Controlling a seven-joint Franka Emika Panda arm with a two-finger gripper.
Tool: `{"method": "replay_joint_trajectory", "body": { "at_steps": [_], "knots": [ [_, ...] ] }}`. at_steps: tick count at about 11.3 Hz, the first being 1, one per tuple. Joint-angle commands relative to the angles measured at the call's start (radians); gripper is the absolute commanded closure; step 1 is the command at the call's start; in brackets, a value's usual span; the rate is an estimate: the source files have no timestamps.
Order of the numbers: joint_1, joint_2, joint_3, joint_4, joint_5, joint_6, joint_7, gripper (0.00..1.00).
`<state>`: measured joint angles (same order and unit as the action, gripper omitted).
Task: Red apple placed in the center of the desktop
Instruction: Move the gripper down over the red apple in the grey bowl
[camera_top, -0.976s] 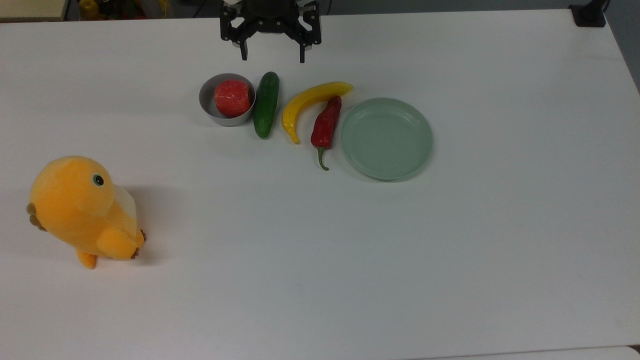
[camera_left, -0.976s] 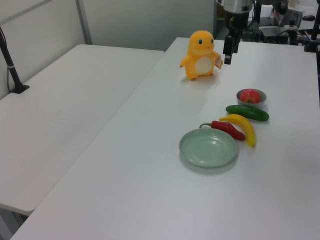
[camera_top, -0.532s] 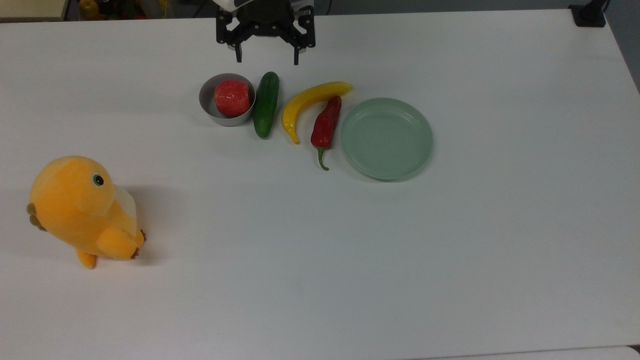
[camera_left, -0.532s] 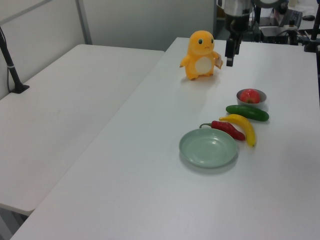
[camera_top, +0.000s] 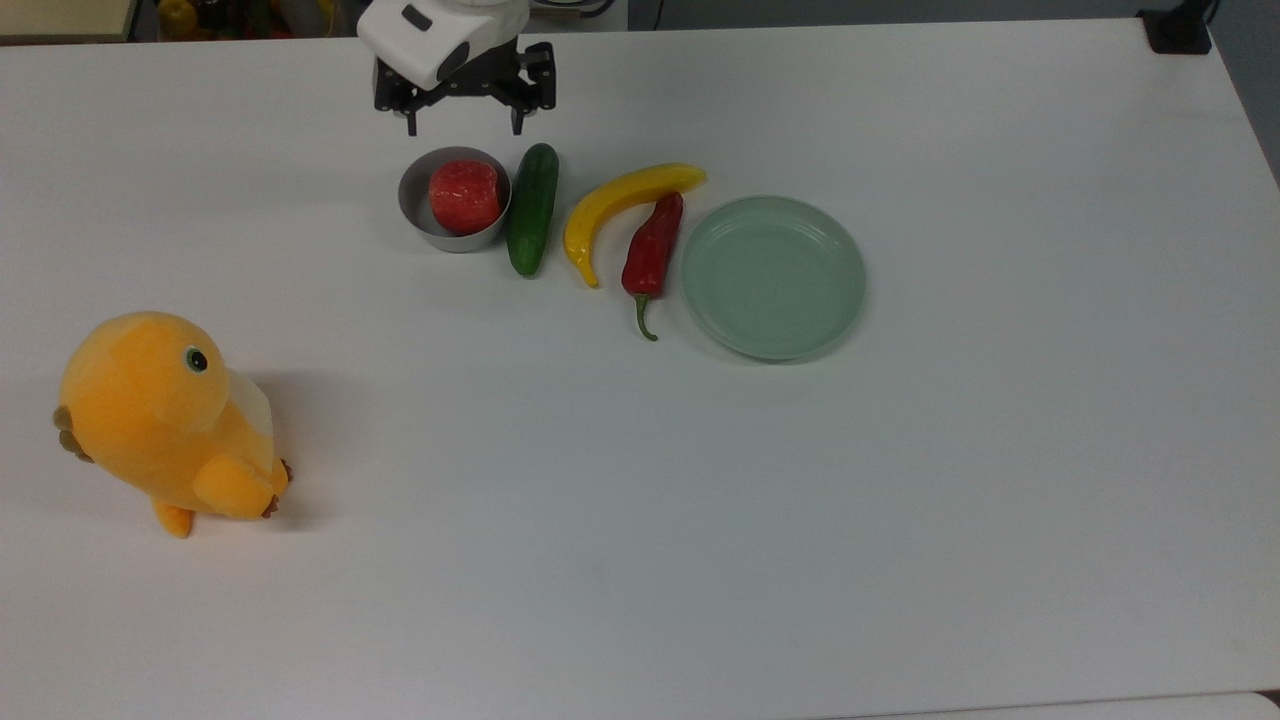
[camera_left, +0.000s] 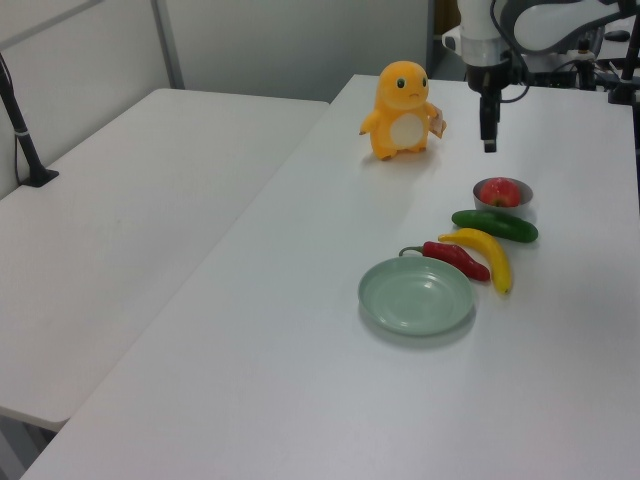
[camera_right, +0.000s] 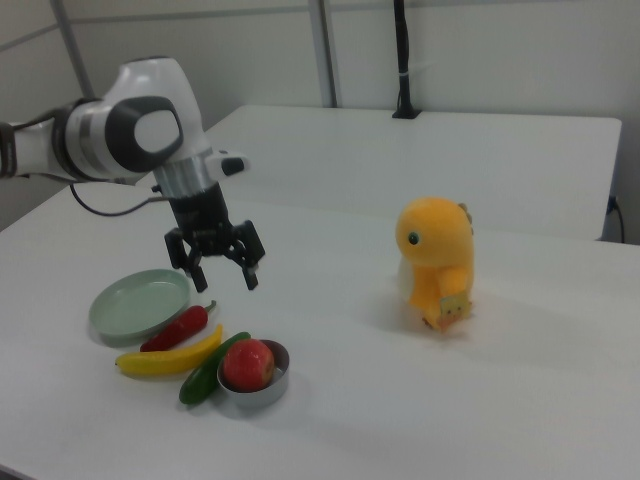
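Gripper (camera_top: 463, 126) hovering spread wide, grasping nothing, above and just behind grey bowl (camera_top: 421, 214) in top view. Red apple (camera_top: 464, 196) sitting in bowl on desktop (camera_top: 700, 520), touching nothing else; cucumber (camera_top: 532, 208), banana (camera_top: 620, 205), chili (camera_top: 652, 250), green plate (camera_top: 773, 277) lining up rightward.

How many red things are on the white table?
2: the round red apple sits in the small grey bowl; the long red chili pepper lies between the yellow banana and pale-green plate.
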<state>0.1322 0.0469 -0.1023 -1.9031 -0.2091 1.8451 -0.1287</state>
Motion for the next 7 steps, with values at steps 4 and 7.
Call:
{"method": "replay_joint_trajectory", "body": {
  "at_steps": [4, 7],
  "knots": [
    [-0.029, -0.027, -0.013, -0.086, -0.041, 0.069, -0.784, 0.00],
    [-0.052, -0.025, -0.013, -0.108, -0.023, 0.211, -1.046, 0.00]
  ]
}}
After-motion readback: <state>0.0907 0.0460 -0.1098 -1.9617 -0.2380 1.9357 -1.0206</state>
